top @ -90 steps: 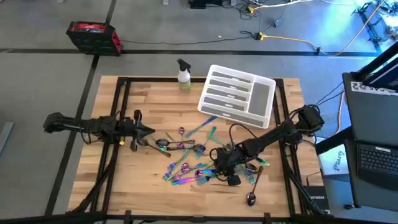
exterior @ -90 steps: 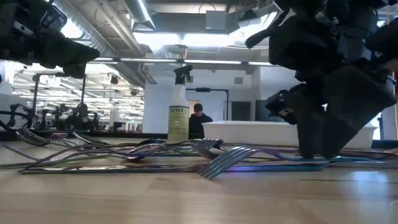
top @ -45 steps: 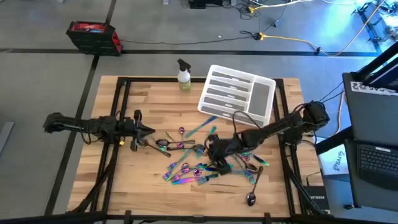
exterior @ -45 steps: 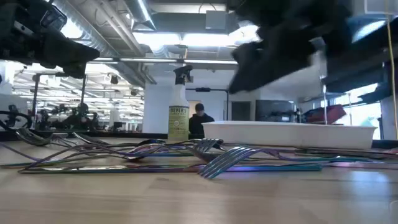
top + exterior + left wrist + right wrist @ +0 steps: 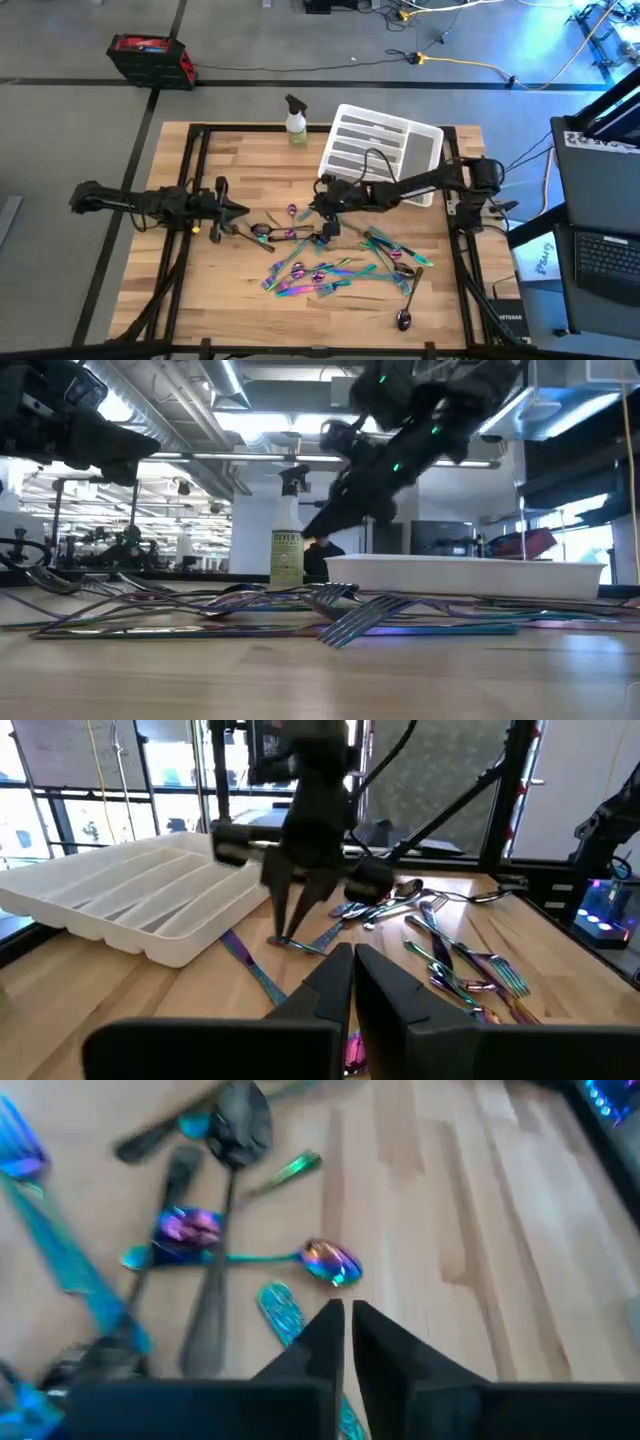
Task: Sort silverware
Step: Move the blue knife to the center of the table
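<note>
Fingers pressed together on right gripper (image 5: 322, 203) above silverware (image 5: 330, 268), left gripper (image 5: 238, 208) likewise, readable label on the spray bottle.

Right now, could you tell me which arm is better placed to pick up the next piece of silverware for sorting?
The right one, probably. The right gripper hangs directly above the silverware pile's upper edge, next to the white tray. The left gripper waits at the pile's left fringe, farther from the tray.

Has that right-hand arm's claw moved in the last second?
Yes. In the high view the right gripper has swung from the near side of the silverware pile toward the white tray, now just off its near-left corner.
</note>
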